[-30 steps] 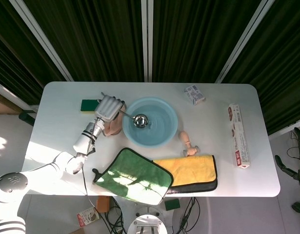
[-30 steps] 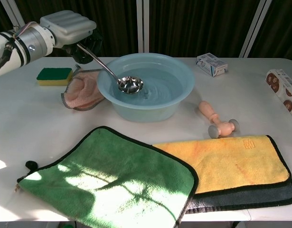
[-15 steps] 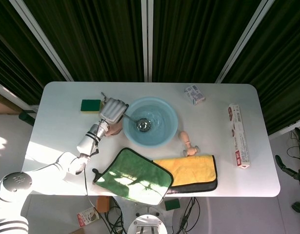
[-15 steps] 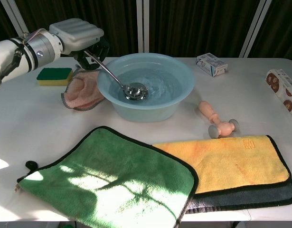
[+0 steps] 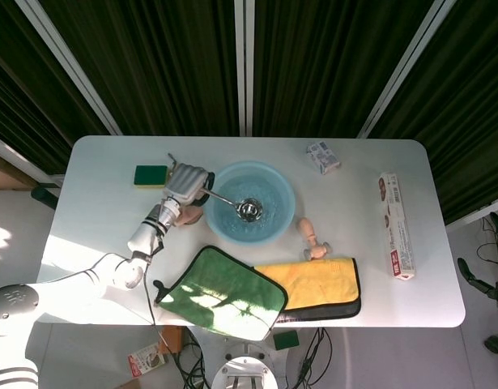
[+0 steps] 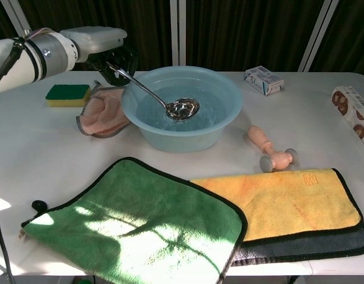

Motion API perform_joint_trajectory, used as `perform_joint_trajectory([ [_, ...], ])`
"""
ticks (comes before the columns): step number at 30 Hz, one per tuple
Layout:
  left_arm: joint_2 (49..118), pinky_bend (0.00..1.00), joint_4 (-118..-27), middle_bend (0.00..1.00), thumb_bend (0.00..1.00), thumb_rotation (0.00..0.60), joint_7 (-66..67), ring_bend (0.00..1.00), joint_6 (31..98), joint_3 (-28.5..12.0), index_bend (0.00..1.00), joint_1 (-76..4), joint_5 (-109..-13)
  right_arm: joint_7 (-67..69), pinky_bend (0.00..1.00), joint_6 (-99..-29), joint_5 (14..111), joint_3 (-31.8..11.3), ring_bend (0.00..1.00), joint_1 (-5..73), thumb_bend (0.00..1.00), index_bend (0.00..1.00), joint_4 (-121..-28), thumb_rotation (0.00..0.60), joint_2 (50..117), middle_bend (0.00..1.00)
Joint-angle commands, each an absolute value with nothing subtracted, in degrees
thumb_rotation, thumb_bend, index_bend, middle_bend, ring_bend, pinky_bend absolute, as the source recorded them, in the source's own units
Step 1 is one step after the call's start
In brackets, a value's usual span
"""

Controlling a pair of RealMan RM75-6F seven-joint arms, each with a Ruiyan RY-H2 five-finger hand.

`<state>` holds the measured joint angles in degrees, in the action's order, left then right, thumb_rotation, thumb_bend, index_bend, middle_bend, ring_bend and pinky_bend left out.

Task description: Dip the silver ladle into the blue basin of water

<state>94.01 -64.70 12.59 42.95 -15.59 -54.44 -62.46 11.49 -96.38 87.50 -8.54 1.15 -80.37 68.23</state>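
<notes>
Left hand: left hand [image 6: 96,42] grips the ladle handle, upper left of the chest view, fingers clamped round the grip end; seen at left of centre in the head view [image 5: 186,185].
Right hand: only a dark part at the far right edge of the head view; whether its fingers are apart or together cannot be told.
Ladle: silver ladle [image 6: 182,109], handle slanting down from the hand over the near-left rim, bowl inside the basin near its centre [image 5: 248,210].
Basin: blue basin [image 6: 229,94], upper centre of the table, water in it.
Change: a second ago the ladle bowl sat further left in the basin, tilted at the water; now it sits nearer the centre, level and mouth up, and appears to ride at or just above the water line. The hand has turned with it.
Meaning for task: the dip looks done or nearly done; the ladle reads as lifting out, judged from its level bowl.
Beside basin, left: pink cloth [image 6: 102,113]; green sponge [image 6: 67,93].
Beside basin, right: wooden-handled tool [image 6: 268,148].
Front of table: green towel [image 6: 134,219]; yellow towel [image 6: 288,201].
Back right: small box [image 6: 263,80].
</notes>
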Motion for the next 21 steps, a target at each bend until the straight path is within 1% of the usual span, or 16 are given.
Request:
perform_joint_trajectory([
  [1, 93.00, 0.83, -66.20, 0.59, 0.34, 0.600, 11.96, 0.58, 42.33, -16.18, 0.80, -54.55, -61.34, 11.42, 0.00, -96.28, 87.43, -8.54, 0.00, 1.17, 0.26, 0.00, -80.43, 0.600, 68.22, 0.00],
  [9, 89.88, 0.83, -69.77, 0.59, 0.34, 0.600, 12.19, 0.58, 41.43, -17.23, 0.80, -55.47, -58.63, 10.97, 0.00, -96.34, 87.37, -8.59, 0.00, 1.18, 0.26, 0.00, -80.78, 0.600, 68.16, 0.00],
  [21, 85.94, 0.83, -73.85, 0.59, 0.34, 0.600, 17.30, 0.58, 42.18, -16.63, 0.80, -57.19, -54.70, 10.71, 0.00, -96.28, 87.34, -8.59, 0.00, 1.23, 0.26, 0.00, -81.10, 0.600, 68.07, 0.00],
])
